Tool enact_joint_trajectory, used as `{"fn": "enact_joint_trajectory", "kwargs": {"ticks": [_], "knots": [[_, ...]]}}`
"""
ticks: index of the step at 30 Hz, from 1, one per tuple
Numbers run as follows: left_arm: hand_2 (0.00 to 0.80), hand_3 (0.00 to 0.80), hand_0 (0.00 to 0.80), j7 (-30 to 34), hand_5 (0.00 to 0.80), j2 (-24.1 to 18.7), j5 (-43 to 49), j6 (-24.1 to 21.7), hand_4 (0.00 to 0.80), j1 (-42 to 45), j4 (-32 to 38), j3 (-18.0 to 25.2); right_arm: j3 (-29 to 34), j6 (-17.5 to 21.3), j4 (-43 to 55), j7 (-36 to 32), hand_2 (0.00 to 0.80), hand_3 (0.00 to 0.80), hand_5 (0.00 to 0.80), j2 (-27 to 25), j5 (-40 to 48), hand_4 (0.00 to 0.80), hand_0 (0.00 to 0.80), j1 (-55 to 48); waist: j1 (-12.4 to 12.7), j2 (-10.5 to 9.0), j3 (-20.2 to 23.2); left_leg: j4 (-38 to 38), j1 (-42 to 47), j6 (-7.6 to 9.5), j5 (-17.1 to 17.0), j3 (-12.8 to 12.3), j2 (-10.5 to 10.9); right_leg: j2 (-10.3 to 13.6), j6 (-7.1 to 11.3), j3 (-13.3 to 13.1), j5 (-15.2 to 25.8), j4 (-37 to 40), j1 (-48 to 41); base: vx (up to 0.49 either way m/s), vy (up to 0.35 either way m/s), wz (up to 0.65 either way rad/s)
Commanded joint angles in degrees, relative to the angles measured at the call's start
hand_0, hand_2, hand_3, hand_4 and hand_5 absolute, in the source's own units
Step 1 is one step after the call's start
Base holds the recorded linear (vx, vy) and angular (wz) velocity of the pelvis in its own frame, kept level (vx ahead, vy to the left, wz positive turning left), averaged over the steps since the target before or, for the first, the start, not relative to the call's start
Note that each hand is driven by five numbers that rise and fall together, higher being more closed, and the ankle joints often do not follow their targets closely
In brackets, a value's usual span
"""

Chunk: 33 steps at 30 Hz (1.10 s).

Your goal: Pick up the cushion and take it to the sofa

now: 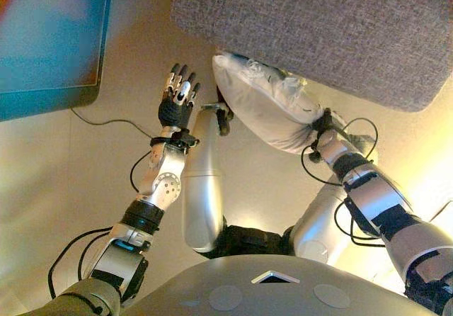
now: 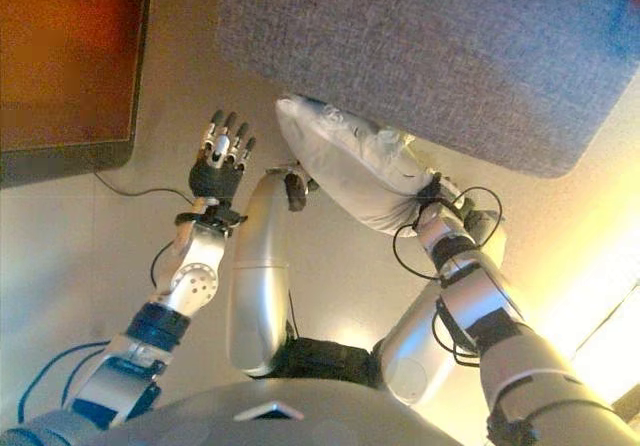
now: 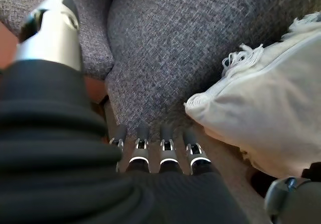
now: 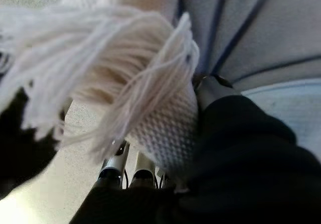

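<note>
The cushion is a pale, off-white pillow of soft woven cloth, plump and roughly rectangular, with tufts of loose yarn fringe at its corners. It hangs off the floor just beside the front edge of the sofa, its upper corner touching or nearly touching that edge. The sofa is upholstered in coarse grey tweed-like fabric with a rounded seat edge; the left wrist view shows a seam between two of its padded sections.

The right hand grips the cushion's lower corner, the cloth bunched at the dark wrist cover; in its own wrist view the fringe and knitted corner lie pressed over the fingers, which curl round the cloth.

The left hand is beside the cushion on the side away from the right hand, not touching it, fingers straight and slightly spread, holding nothing, pointing toward the sofa's front.

The floor is smooth, pale beige and glossy, with bright light falling on it on the far side of the right arm. Beyond the left hand, away from the sofa, lies a flat dark-framed rectangular panel.
</note>
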<state>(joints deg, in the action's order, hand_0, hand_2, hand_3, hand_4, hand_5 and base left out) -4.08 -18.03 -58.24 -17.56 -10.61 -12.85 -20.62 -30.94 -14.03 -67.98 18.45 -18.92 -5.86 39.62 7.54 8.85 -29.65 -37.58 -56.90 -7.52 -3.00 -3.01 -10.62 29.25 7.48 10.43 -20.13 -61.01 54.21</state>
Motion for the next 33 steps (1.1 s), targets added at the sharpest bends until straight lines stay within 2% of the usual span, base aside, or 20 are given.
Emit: {"fn": "enact_joint_trajectory", "kwargs": {"ticks": [1,4,9,17,22,26,33], "knots": [[0.0,0.0,0.0,2.3,0.0,-1.3,1.5,0.1,0.0,0.3,1.7,2.9,3.1,4.9,0.4,-1.2,0.8,0.8,0.8,-0.9,4.7,0.8,0.8,-1.7,1.9,-0.96,2.7,5.8,7.8,-3.45,2.4,3.5,-3.7,0.0,2.55,-0.6,17.9,18.2,-2.4,0.026,-0.189,0.08],[0.0,0.0,0.0,3.3,0.0,-1.5,1.7,0.8,0.0,0.9,1.9,3.2,3.0,6.6,1.7,-2.1,0.8,0.8,0.8,-0.4,6.1,0.8,0.8,-2.1,2.6,-1.53,2.9,8.9,10.6,-3.3,0.9,4.1,-3.4,-0.8,2.23,0.9,17.9,19.9,-5.5,0.032,-0.158,0.06],[0.0,0.0,0.0,4.8,0.0,-2.7,3.2,2.8,0.0,2.5,2.4,3.3,2.5,7.5,4.1,-4.2,0.8,0.8,0.8,0.2,6.7,0.8,0.8,-3.8,3.1,-2.51,4.7,12.7,17.0,-2.86,0.1,3.4,-3.0,-1.6,2.52,3.1,18.2,23.1,-11.8,0.088,-0.089,0.06],[0.0,0.0,0.0,6.7,0.0,-4.9,5.6,6.9,0.0,7.5,2.8,5.9,0.3,9.0,11.8,-11.5,0.8,0.8,0.8,-2.7,-1.2,0.8,0.8,-11.7,3.3,-4.67,8.9,19.0,29.9,-2.93,-0.1,1.3,-2.9,-2.4,4.95,6.7,20.4,32.9,-26.6,0.17,-0.02,0.01],[0.0,0.0,0.0,8.3,0.0,-5.2,8.7,10.1,0.0,11.3,2.7,8.1,0.0,6.9,19.7,-14.3,0.8,0.8,0.8,-4.9,-6.7,0.8,0.8,-17.8,3.1,-6.69,12.8,23.0,38.2,-3.54,-0.4,0.1,-3.4,-4.1,6.0,9.7,22.4,41.2,-37.9,0.202,-0.057,0.05],[0.0,0.0,0.0,9.3,0.0,-4.7,12.0,13.5,0.0,14.9,2.8,10.0,0.6,3.8,27.7,-18.7,0.8,0.8,0.8,-6.4,-11.8,0.8,0.8,-23.5,2.9,-8.49,17.0,26.4,45.1,-3.83,-0.4,-1.3,-3.8,-6.4,6.8,11.2,23.1,47.6,-46.6,0.236,-0.053,-0.03],[0.0,0.0,0.0,10.6,0.0,-4.2,13.4,17.5,0.0,18.2,3.1,12.5,2.5,2.1,35.6,-24.6,0.8,0.8,0.8,-8.2,-19.6,0.8,0.8,-28.7,2.3,-9.96,21.6,31.4,53.0,-3.96,-0.8,-3.4,-4.0,-8.7,7.33,12.6,24.5,54.7,-55.1,0.141,-0.005,-0.06]]}}
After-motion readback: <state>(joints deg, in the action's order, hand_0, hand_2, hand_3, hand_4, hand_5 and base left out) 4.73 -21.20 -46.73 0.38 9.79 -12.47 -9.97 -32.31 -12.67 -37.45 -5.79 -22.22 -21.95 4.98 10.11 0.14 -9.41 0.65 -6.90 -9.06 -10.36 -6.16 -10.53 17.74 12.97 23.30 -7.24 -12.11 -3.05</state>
